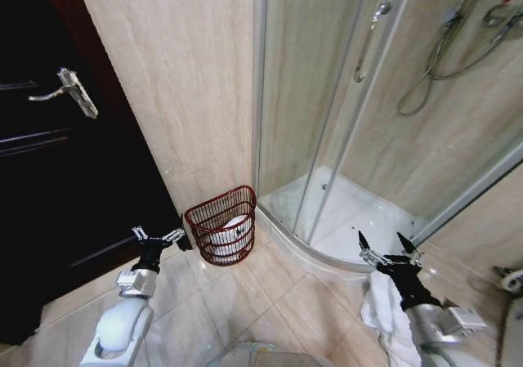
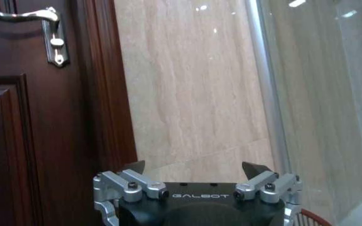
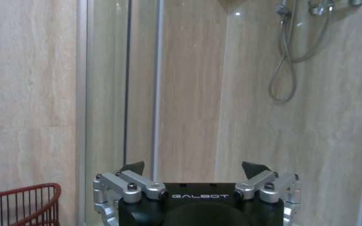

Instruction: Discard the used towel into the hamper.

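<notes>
The round dark red wire hamper (image 1: 221,234) is standing on the floor at the wall corner, something white already lying inside. The left tool (image 1: 158,238) and right tool (image 1: 386,246) are both hanging open and empty. A soft white towel (image 1: 386,314) is draping beside the right arm; being limp and light, it is best pinched at a bunched fold.

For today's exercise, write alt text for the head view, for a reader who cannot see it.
A red wire hamper with something white inside stands on the tiled floor between a dark door and a glass shower enclosure. The left gripper and right gripper are both open; a white towel is beside the right arm.
</notes>
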`<state>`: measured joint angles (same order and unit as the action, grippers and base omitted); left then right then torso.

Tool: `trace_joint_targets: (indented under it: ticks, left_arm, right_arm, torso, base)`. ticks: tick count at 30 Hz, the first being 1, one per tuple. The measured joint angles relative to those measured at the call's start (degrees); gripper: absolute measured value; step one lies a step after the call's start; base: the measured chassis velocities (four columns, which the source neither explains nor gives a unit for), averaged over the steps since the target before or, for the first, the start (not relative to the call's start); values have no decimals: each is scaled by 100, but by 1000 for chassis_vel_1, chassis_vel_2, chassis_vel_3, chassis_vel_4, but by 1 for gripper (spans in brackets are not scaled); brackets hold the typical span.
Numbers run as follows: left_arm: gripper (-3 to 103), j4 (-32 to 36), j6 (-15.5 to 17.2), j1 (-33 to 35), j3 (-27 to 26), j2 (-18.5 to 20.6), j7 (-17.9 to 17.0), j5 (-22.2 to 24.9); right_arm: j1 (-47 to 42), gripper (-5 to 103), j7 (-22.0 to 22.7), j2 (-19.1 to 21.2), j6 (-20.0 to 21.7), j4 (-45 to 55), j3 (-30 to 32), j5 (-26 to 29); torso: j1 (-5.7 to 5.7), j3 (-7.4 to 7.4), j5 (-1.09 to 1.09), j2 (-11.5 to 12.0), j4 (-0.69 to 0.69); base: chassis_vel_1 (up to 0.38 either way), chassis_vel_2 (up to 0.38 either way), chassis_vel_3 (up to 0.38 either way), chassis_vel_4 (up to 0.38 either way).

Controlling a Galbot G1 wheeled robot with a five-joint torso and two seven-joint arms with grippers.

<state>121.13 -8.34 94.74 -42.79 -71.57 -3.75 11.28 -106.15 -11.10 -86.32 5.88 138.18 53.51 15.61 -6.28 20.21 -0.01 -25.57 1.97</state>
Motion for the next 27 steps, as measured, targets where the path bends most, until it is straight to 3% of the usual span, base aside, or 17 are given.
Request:
trace_joint_targets:
  ticks: [27]
  left_arm:
    - [100,196,38,118,-230,-2,-3,12]
  right_arm:
    - [-138,100,30,-134,-464,-113,185,352]
  torso:
    - [0,0,1,0,0]
  base:
    - [-10,-138,9,135]
